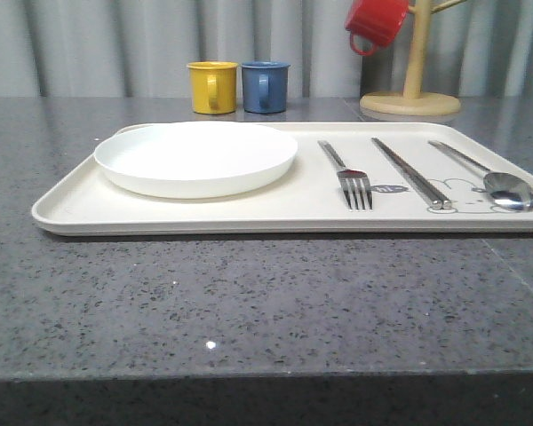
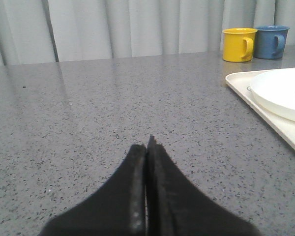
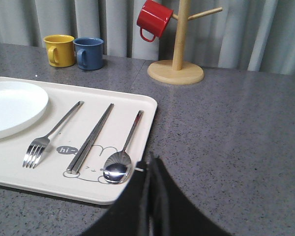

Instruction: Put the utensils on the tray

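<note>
The cream tray [image 1: 80,206] lies across the grey table. On it sit a round white plate [image 1: 195,157], a silver fork [image 1: 348,176], flat metal chopsticks [image 1: 410,171] and a silver spoon [image 1: 493,180]. In the right wrist view the tray [image 3: 137,182] holds the plate [image 3: 12,108], fork [image 3: 49,135], chopsticks [image 3: 91,138] and spoon [image 3: 124,147]. My right gripper [image 3: 151,164] is shut and empty, just past the tray's right rim near the spoon bowl. My left gripper [image 2: 148,145] is shut and empty over bare table, left of the tray [image 2: 280,125] and plate [image 2: 285,93].
A yellow mug [image 1: 213,87] and a blue mug [image 1: 265,86] stand behind the tray. A red mug [image 1: 375,21] hangs on a wooden mug tree [image 1: 412,89] at the back right. Grey curtains close the background. Bare speckled tabletop lies in front of the tray.
</note>
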Robot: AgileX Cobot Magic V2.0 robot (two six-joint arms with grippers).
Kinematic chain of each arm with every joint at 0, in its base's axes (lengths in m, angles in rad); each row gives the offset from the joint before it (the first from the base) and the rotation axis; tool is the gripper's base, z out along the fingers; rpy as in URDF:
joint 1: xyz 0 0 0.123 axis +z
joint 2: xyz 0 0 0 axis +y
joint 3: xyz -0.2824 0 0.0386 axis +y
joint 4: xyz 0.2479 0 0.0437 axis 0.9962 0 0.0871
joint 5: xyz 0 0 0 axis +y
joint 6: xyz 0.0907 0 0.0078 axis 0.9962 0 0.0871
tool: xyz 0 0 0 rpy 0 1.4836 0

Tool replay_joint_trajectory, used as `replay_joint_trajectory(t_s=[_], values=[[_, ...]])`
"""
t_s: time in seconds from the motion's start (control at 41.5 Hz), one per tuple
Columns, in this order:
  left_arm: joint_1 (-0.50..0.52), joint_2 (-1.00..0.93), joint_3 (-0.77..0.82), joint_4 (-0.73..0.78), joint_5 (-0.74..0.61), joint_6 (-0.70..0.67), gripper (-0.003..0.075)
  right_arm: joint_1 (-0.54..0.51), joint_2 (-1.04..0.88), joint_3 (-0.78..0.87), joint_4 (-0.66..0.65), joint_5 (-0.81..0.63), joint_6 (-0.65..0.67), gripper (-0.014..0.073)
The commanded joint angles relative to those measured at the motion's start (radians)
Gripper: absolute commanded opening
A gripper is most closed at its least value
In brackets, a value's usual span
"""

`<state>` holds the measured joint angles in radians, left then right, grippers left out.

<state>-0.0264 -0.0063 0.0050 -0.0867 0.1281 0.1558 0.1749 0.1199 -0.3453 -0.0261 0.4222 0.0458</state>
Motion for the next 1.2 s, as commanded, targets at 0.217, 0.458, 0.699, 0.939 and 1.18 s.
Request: replay_joint_trajectory(t_s=[0.217, 0.458, 0.699, 0.939, 1.18], values=[[-0.007, -0.02, 0.004, -0.002, -0.092, -0.014, -0.0019, -0.002, 0.012, -0.023, -0.012, -0.074, -0.008, -0.0068], [-0.007, -0.02, 0.004, -0.003, -0.092, -0.014, -0.0019, -0.04, 0.012, 0.033, -0.032, -0.138, -0.008, -0.0068], [-0.007, -0.02, 0.004, -0.003, -0.092, -0.014, -0.0019, -0.138, -0.042, 0.195, -0.019, -0.26, -0.01, -0.0068], [-0.007, -0.02, 0.004, -0.003, -0.092, -0.014, -0.0019, -0.183, -0.146, 0.297, 0.069, -0.251, -0.121, -0.0068], [-0.007, -0.02, 0.004, -0.003, -0.092, -0.014, -0.0019, -0.185, -0.146, 0.371, 0.071, -0.263, -0.121, -0.0068]])
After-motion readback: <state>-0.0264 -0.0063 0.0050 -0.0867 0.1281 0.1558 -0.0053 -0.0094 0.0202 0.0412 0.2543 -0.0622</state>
